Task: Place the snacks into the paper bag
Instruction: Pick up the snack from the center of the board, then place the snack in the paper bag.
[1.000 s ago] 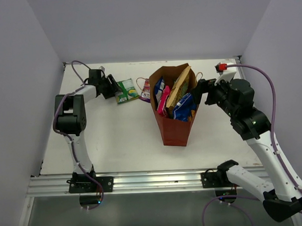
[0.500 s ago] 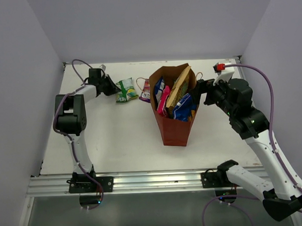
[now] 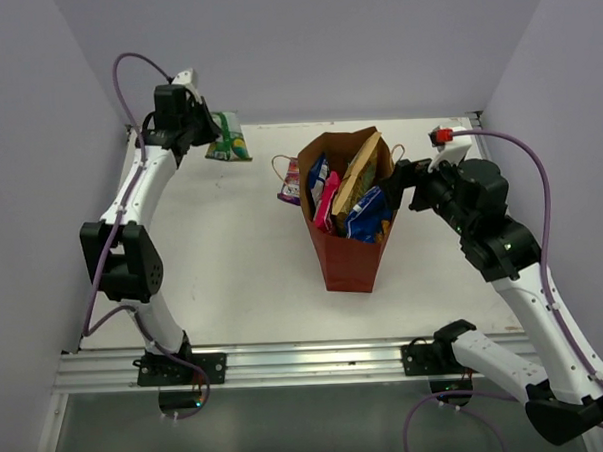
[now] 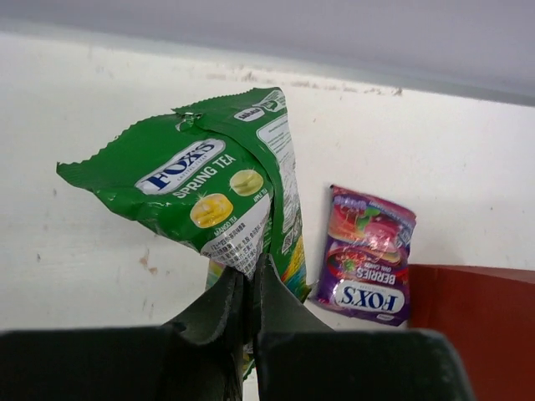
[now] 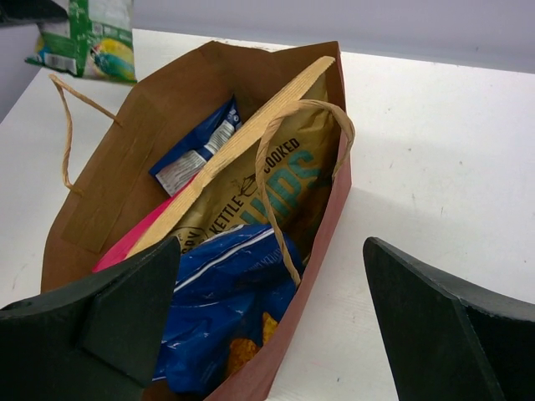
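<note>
White table (image 3: pixel 234 279): bag (image 3: pixel 348 254) at centre holds several snacks (image 5: pixel 251 200); left gripper (image 4: pixel 251 276) pinched on green packet (image 4: pixel 201 184) held aloft far-left, purple packet (image 4: pixel 368 251) lies left of bag, right gripper (image 5: pixel 272 251) gaping, empty, so two remain.

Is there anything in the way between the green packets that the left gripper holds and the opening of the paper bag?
Nothing visible blocks the way. The green packets, pinched in the left gripper, hang above the table. Only the purple candy packet lies flat below that path, beside the paper bag.
</note>
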Controlling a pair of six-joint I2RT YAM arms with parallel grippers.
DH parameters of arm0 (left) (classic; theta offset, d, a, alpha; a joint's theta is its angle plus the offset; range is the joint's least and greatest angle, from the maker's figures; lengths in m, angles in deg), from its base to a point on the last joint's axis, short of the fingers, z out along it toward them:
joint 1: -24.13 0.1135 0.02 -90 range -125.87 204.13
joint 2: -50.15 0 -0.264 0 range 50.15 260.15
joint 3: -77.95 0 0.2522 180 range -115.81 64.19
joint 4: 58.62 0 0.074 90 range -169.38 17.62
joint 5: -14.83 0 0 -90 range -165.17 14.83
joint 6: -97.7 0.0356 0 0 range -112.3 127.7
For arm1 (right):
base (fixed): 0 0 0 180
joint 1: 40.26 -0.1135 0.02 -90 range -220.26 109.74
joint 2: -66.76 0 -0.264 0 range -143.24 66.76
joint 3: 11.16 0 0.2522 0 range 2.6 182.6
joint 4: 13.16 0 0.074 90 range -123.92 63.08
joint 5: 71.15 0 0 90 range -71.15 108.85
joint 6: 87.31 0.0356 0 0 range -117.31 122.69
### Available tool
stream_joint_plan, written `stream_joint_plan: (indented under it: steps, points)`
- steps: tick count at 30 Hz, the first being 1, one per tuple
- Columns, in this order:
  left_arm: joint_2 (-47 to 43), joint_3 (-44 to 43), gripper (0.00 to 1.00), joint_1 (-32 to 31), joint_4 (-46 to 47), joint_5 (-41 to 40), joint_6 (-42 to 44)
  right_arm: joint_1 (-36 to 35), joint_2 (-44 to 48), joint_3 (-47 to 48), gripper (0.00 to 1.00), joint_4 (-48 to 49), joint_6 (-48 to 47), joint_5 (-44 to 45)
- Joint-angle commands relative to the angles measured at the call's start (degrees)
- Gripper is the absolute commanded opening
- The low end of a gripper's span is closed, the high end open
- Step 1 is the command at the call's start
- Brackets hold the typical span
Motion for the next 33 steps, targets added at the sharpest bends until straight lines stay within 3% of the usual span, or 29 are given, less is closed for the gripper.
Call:
stream_joint_plan:
  steps: [1,8,18,28,33]
  points:
    - [-6.2,-8.6,0.0,-5.0,-5.9,-8.0,7.7,0.1,1.5,0.6,0.95,1.1,-0.3,1.0]
    - [-9.7,-18.6,0.0,-13.2,-15.3,-17.9,13.4,0.0,1.9,1.5,0.95,-0.1,0.2,0.4]
    - [-13.5,-26.9,0.0,-25.2,-19.9,-27.9,20.9,0.1,2.2,1.7,0.95,-0.8,1.4,-1.1]
    - [-11.1,-29.1,0.0,-43.5,-20.6,-42.2,29.5,0.0,4.3,1.3,0.95,-1.9,1.4,-0.1]
    - [-8.2,-30.6,0.0,-48.7,-22.8,-42.5,31.1,0.1,4.6,1.0,0.95,-1.9,1.3,0.0]
